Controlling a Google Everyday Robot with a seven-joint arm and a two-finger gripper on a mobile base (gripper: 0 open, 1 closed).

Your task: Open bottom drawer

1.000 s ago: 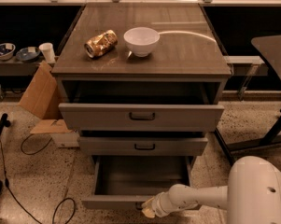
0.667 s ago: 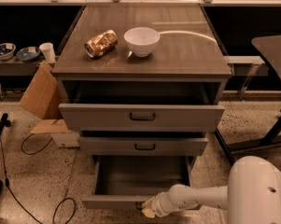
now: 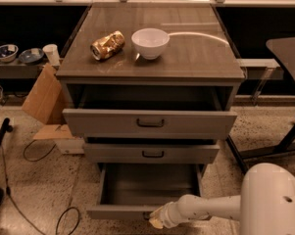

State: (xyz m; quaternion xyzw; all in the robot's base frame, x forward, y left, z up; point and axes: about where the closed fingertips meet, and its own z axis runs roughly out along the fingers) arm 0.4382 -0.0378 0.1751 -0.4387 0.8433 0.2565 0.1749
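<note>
At the lower right of the camera view, the robot's white body (image 3: 272, 202) fills the corner, and its arm (image 3: 206, 208) reaches out low and nearly level toward the left, just above the floor. The gripper (image 3: 154, 220) sits at the end of it, right against the front panel of the bottom drawer (image 3: 117, 212), near the middle of the panel where the handle would be. Whether it is clamped on anything I cannot tell.

The bottom drawer stands well out from the cabinet (image 3: 196, 58), lowest of three, showing its dark inside. The middle drawer (image 3: 152, 153) is out a little and the top drawer (image 3: 149, 124) further; each has a small dark bar handle.

On the cabinet top lie a crushed golden can (image 3: 108, 44) on its side, its label unreadable, and just beside it an upright white bowl (image 3: 150, 43). A pale streak of reflected light curves away from the bowl to the right.

Left of the cabinet, a piece of brown cardboard (image 3: 41, 94) leans by a low shelf holding a white cup (image 3: 51, 54) and two small bowls (image 3: 5, 52). A dark cable (image 3: 63, 219) loops over the speckled floor. A dark table (image 3: 289, 48) stands to the right, apart from the arm.
</note>
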